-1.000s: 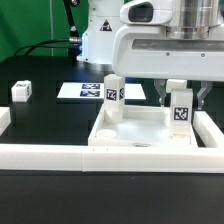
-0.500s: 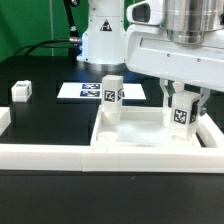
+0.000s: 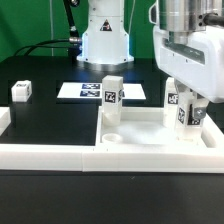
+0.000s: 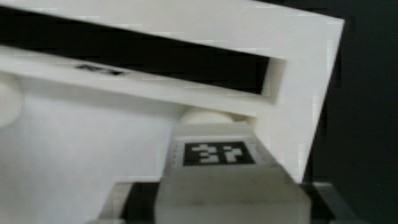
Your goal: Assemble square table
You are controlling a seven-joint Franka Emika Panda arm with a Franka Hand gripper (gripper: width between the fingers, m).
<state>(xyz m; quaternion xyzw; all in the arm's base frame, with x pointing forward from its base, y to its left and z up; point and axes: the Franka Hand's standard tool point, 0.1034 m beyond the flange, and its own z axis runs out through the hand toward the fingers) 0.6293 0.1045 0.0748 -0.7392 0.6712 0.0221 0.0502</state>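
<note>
You see the exterior view from low at the near edge of the worktop (image 3: 50, 110), facing across it toward the robot base (image 3: 105, 35). Your wrist camera looks down from very close. Both views show the tagged leg (image 3: 181, 106) (image 4: 221, 155) and the square tabletop (image 3: 140, 130) (image 4: 80, 125).

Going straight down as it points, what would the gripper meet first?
Probably the tabletop, near its corner at the exterior view's right; the leg in the gripper would touch first. Depth is unclear.
</note>
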